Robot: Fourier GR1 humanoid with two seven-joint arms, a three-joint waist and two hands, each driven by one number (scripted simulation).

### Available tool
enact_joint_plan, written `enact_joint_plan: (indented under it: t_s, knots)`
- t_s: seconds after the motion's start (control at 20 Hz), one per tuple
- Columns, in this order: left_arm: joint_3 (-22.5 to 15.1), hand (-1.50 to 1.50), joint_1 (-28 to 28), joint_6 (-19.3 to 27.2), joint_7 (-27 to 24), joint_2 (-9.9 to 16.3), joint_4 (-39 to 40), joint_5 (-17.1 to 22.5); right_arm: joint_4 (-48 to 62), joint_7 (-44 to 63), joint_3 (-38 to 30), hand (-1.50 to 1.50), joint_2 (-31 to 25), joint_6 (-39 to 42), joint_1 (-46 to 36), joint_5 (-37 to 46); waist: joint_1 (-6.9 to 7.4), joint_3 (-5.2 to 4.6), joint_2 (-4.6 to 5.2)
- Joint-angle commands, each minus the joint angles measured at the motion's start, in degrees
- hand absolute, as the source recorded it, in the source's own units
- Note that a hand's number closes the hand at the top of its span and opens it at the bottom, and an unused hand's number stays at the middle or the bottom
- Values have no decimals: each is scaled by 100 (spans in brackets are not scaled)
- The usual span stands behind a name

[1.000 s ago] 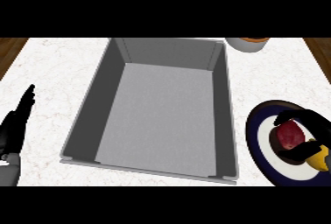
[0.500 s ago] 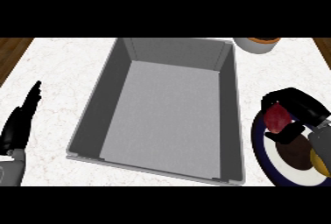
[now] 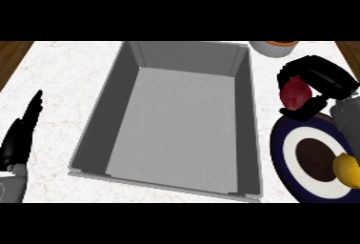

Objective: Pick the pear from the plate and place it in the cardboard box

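Note:
My right hand (image 3: 325,78) is at the right, just past the grey box's right wall, with its fingers and thumb curled round a dark red pear (image 3: 295,92). The pear hangs above the counter, beyond the far rim of the dark blue plate (image 3: 281,155). That plate has a white ring and a brown centre, and lies at the lower right. The open grey box (image 3: 179,119) fills the middle of the view and holds nothing. At the left edge my left hand (image 3: 20,138) rests with straight fingers pointing up.
A yellow fruit (image 3: 347,170) lies on the plate's right side. A white cup with an orange rim (image 3: 274,47) stands beyond the box's far right corner. The white marble counter (image 3: 60,86) shows left of the box, with wood at its far corners.
My right hand has lifted the pear off the plate and carried it away from me and slightly left, towards the box's right wall. The view has shifted a little. The left hand stays still.

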Motion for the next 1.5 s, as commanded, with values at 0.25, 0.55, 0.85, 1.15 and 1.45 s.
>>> enact_joint_plan:
  t_s: [0.25, 0.55, 0.85, 1.15, 1.45]
  knots:
    - [27, 0, 24, 73, 93, -136, 67, -94, -761, -883, -482, 150, 177, 376, -354, -793, -134, -5, -35]
    - [196, 0, 249, -55, 33, 16, -272, -21, -1845, 549, -208, 150, 807, 1643, -689, -1124, -129, -9, -57]
    - [216, 0, 8, -129, 270, -11, -245, 10, -2051, 2004, -109, 150, 1974, 1927, -1031, -1464, -114, -8, -50]
    - [47, 0, -280, 33, 273, -229, 114, -242, -1941, 3419, 48, 150, 2955, 2040, -1693, -1538, -112, -12, -25]
    - [213, 0, -37, -152, 82, -160, -44, -102, -1597, 3843, 738, 150, 3166, 1408, -1655, -1909, -50, -7, -28]
